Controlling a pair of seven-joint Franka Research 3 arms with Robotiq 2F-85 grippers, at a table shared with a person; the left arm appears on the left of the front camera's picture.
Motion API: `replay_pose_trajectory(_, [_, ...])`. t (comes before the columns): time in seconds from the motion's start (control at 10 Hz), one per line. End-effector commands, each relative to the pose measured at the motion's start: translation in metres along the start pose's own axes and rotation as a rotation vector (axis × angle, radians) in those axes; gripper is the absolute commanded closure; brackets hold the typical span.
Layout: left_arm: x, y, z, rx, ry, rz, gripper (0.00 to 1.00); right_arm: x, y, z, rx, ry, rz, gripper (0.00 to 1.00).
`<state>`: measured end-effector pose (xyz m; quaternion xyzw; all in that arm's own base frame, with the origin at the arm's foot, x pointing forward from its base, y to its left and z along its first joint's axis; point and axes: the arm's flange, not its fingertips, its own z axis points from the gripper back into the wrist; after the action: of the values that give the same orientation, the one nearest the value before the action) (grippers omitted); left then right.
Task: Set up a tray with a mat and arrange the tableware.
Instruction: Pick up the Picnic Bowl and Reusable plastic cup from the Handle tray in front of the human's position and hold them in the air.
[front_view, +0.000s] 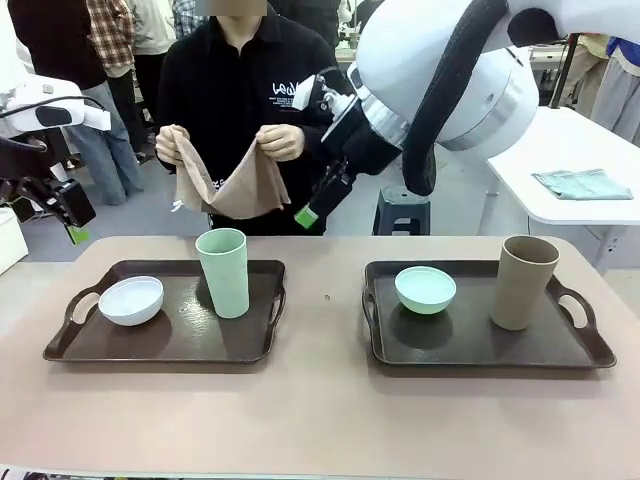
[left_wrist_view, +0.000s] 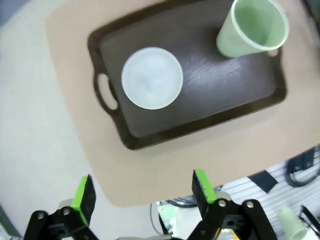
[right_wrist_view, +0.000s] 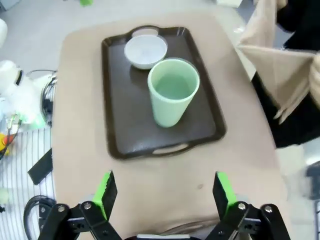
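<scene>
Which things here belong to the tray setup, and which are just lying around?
Job: dark brown left tray, dark brown right tray, white round bowl, mint green round bowl, pale green tall cup, tan-brown tall cup, beige cloth mat the person holds.
Lying about: folded teal cloth on white side table, blue stool.

The big right arm (front_view: 440, 60) is beside the person's (front_view: 240, 90) shoulder and the shirt print (front_view: 283, 92); the tan cloth (right_wrist_view: 280, 70) runs blurred off the right wrist view's edge.
</scene>
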<state>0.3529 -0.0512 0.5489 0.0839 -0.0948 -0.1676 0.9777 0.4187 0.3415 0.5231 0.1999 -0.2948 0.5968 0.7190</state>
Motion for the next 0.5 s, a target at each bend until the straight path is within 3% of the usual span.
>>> replay_pose_trajectory(0.0, [0.022,0.008,-0.022,-0.140,0.082,0.014,0.00,-0.012,-0.018,-0.048,-0.003,-0.159,0.140,0.00])
replay_pose_trajectory(0.2, [0.036,0.019,-0.044,-0.237,0.151,0.033,0.00,-0.010,-0.025,-0.088,0.170,-0.273,0.221,0.00])
replay_pose_trajectory(0.3, [0.039,0.023,-0.045,-0.219,0.172,0.058,0.00,-0.010,-0.026,-0.088,0.271,-0.213,0.113,0.00])
replay_pose_trajectory(0.4, [0.022,0.011,-0.047,-0.168,0.111,0.032,0.00,0.000,-0.012,-0.064,0.036,-0.178,0.163,0.00])
